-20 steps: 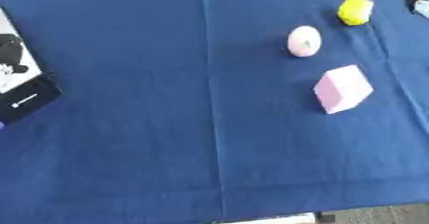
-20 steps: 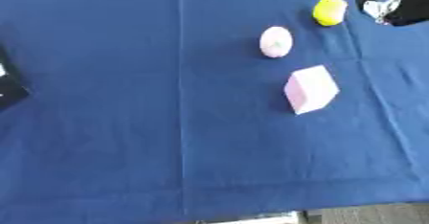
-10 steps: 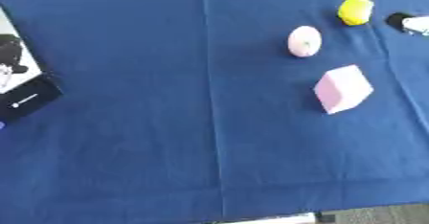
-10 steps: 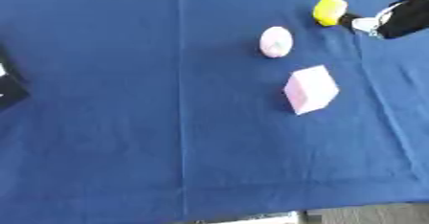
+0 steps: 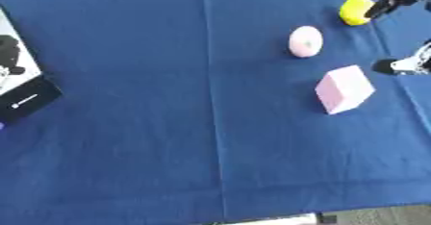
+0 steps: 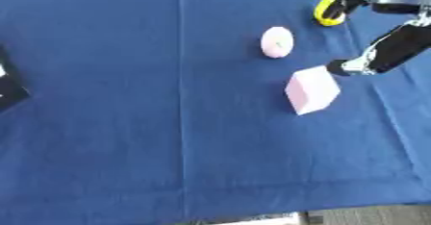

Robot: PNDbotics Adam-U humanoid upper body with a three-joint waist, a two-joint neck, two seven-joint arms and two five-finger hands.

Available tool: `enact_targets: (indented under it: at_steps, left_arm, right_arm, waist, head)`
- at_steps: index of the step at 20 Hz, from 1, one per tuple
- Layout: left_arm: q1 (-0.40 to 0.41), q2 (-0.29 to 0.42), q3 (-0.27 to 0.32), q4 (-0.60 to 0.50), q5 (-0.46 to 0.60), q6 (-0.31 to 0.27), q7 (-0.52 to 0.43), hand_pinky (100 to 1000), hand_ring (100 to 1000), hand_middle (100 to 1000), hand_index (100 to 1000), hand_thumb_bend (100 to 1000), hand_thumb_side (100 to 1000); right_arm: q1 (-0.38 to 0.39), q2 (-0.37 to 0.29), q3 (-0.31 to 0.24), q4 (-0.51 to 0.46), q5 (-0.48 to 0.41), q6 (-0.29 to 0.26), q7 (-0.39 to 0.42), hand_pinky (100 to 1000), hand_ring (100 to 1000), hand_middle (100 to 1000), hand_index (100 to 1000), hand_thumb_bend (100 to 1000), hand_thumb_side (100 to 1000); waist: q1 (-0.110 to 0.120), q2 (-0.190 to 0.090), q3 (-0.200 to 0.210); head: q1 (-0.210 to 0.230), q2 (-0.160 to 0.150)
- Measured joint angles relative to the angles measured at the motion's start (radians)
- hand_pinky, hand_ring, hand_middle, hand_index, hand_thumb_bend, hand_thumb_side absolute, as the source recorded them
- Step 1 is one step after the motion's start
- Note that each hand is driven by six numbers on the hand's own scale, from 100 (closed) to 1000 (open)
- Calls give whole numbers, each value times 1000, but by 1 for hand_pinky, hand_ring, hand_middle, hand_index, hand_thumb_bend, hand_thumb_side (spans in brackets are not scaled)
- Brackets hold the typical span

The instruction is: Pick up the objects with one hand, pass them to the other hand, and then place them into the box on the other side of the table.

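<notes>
Three objects lie on the blue cloth: a yellow lump at the far right, a pale pink round piece left of it, and a pink block nearer to me. My right hand reaches in from the right edge, open. One dark finger hovers above the yellow lump. Another finger's tip hovers by the block's upper right corner. Nothing is held. The left hand shows in neither view.
A black and white box sits at the table's left edge, partly out of view. The cloth's front edge runs along the bottom, with grey floor beyond it.
My right hand has come further in from the right edge, spreading toward the yellow lump and the pink block. The three objects have not moved.
</notes>
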Motion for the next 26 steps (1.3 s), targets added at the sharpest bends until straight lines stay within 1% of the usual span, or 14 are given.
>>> enact_targets:
  at_steps: [11,19,26]
  left_arm:
    - [-1,0,0,0,0,2,-4,718,816,732,759,440,554]
    - [-1,0,-1,0,0,4,-6,718,816,731,759,440,554]
    - [-1,0,-2,0,0,4,-7,719,816,731,759,439,555]
  right_arm:
    - [-39,35,84,85,47,-39,44,947,912,836,910,471,397]
    - [-52,50,105,139,55,-62,61,952,917,841,918,473,393]
    - [-61,54,120,170,59,-82,74,959,927,853,930,492,361]
  waist:
    - [0,0,10]
    - [0,0,12]
    - [0,0,12]
  head:
    - [-8,0]
    - [-10,0]
    - [-11,0]
